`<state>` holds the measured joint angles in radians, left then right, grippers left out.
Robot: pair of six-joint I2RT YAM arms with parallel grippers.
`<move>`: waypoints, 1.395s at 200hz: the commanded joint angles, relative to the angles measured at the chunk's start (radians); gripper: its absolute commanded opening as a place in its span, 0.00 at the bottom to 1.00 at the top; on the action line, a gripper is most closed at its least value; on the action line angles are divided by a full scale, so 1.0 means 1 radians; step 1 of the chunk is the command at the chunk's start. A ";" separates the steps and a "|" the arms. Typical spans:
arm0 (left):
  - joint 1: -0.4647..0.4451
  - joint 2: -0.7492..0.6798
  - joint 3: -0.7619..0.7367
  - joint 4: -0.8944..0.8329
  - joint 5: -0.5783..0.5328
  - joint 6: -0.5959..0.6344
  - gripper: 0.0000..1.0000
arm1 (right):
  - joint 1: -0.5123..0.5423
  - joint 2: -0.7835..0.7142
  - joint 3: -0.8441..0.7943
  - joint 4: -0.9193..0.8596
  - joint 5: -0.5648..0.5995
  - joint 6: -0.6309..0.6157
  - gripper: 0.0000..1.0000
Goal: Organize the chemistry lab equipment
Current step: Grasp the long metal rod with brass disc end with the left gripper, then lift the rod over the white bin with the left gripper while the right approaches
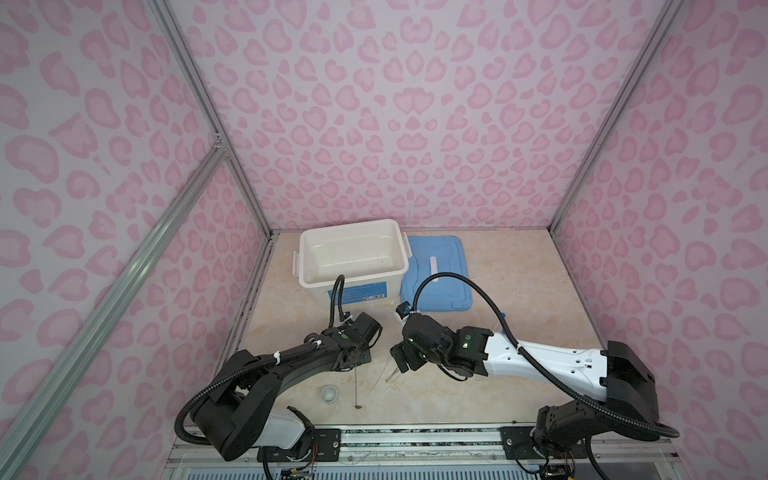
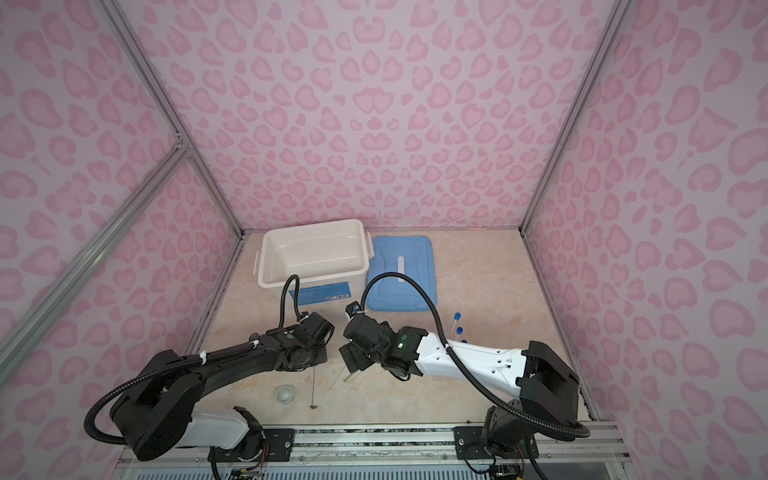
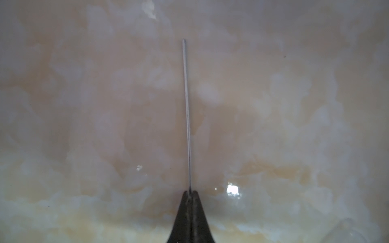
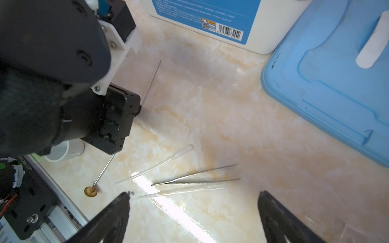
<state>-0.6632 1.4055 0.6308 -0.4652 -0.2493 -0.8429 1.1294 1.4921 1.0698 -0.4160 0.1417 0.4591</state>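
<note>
While L gripper (image 3: 190, 192) clamps the thin rod (image 3: 186, 105) and R gripper (image 4: 194, 193) hangs agape over tweezers (image 4: 195, 174), step = rod pickup; next likely req. level lift toward white bin (image 1: 353, 278).

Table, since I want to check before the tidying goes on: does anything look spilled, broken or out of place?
Nothing looks spilled or broken. The dropper and tweezers lie loose at odd angles on the table, outside the open bin, whose lid lies beside it. The left fingers pinch the thin rod mid-length.
</note>
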 commanded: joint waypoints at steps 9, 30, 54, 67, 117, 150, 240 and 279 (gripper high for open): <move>-0.001 -0.025 0.001 -0.068 0.062 0.001 0.01 | 0.000 -0.003 -0.007 0.009 0.012 -0.003 0.96; -0.001 -0.059 0.025 -0.082 0.053 0.003 0.01 | 0.000 -0.003 -0.006 0.010 0.016 -0.003 0.96; -0.001 -0.082 0.049 -0.098 0.043 0.009 0.01 | 0.000 0.002 -0.003 0.009 0.016 -0.003 0.96; -0.001 -0.076 0.054 -0.098 0.033 0.014 0.01 | 0.000 0.005 -0.002 0.008 0.015 -0.003 0.96; -0.001 -0.122 0.074 -0.108 0.014 0.048 0.01 | 0.001 -0.014 -0.001 0.007 0.015 0.000 0.95; 0.000 -0.225 0.090 -0.138 -0.021 0.110 0.01 | -0.010 -0.065 -0.015 0.016 0.044 0.018 0.95; 0.002 -0.405 0.270 -0.229 0.095 0.484 0.01 | -0.120 -0.230 -0.051 0.019 0.021 0.007 0.95; 0.026 -0.369 0.443 -0.263 0.125 0.721 0.03 | -0.190 -0.294 -0.051 0.051 0.007 -0.039 0.95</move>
<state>-0.6552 1.0130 0.9787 -0.6949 -0.1524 -0.3237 0.9741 1.2125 1.0073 -0.4080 0.1635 0.4541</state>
